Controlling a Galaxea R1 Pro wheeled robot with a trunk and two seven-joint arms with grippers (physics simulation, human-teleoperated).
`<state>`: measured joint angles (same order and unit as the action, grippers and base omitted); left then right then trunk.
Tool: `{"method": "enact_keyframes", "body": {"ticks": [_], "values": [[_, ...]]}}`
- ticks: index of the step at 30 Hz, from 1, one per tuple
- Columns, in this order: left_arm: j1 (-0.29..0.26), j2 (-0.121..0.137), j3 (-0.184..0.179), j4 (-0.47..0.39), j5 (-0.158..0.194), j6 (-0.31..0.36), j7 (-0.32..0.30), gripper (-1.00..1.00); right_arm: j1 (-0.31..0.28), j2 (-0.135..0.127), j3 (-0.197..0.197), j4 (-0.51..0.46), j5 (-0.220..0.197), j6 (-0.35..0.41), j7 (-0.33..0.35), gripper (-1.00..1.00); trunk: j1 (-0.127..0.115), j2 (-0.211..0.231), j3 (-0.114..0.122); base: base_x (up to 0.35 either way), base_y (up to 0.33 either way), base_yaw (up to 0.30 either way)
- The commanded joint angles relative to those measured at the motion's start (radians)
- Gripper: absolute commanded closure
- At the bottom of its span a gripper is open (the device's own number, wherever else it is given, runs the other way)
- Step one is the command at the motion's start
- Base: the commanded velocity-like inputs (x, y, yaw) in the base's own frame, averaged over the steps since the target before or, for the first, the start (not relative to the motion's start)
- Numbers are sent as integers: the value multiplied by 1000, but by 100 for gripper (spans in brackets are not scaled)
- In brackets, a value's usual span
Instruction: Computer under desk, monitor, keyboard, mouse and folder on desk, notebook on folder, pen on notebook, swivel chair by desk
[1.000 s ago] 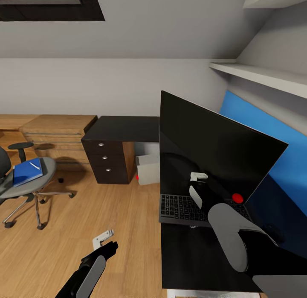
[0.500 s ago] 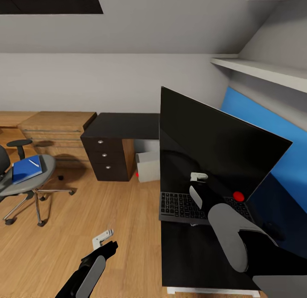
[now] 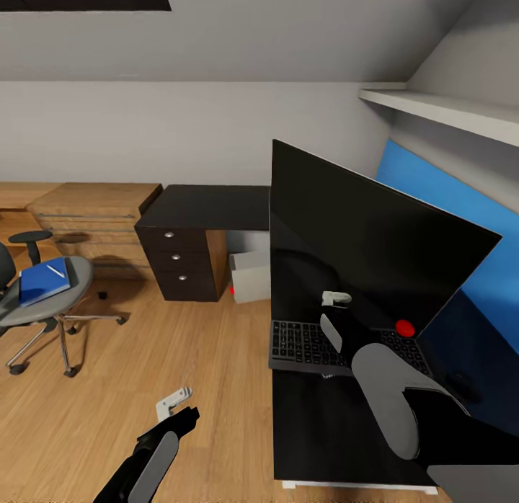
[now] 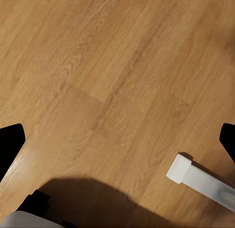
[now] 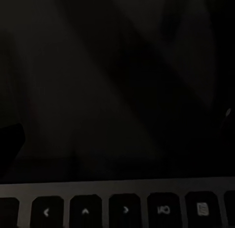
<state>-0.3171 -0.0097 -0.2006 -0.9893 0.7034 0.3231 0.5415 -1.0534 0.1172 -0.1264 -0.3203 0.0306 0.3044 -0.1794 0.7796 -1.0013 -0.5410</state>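
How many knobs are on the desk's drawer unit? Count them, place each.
3, stacked down the drawer unit: top knob, middle knob, bottom knob. None looks hidden.

I see a glossy black L-shaped desk [image 3: 209,209] with silver round knobs on its black drawers, a wide black flat monitor [image 3: 360,240] carrying a red dot at its lower corner, and a slim silver-grey keyboard with dark keys [image 3: 306,348] marked with pale legends. On the far left a bright-blue flat folder [image 3: 40,283] bears a thin white pen [image 3: 55,270] on the grey upholstered swivel chair [image 3: 43,301] with its chrome base. The light-grey box-shaped computer [image 3: 250,277] shows a red light, the floor [image 4: 98,71] is warm honey-toned wood grain, and a bright-blue wall panel [image 3: 461,222] sits at the right.
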Motion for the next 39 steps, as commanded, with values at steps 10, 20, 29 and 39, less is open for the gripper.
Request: {"method": "enact_keyframes", "body": {"ticks": [10,20,29,39], "values": [[-1,0,-2,-2,7,2,8,-100,0,1,-6,-2,3,5,-2,-100,0,-1,-16,0,0,0],[0,0,0,-2,7,2,8,-100,0,1,-6,-2,3,5,-2,-100,0,-1,-24,0,0,15],[0,0,0,-2,7,2,7,-100,0,1,-6,-1,5,5,-1,-100,0,-1,-25,0,0,1],[0,0,0,-4,7,2,5,-100,0,1,-6,1,6,7,-4,-100,0,-1,-25,0,0,0]]}}
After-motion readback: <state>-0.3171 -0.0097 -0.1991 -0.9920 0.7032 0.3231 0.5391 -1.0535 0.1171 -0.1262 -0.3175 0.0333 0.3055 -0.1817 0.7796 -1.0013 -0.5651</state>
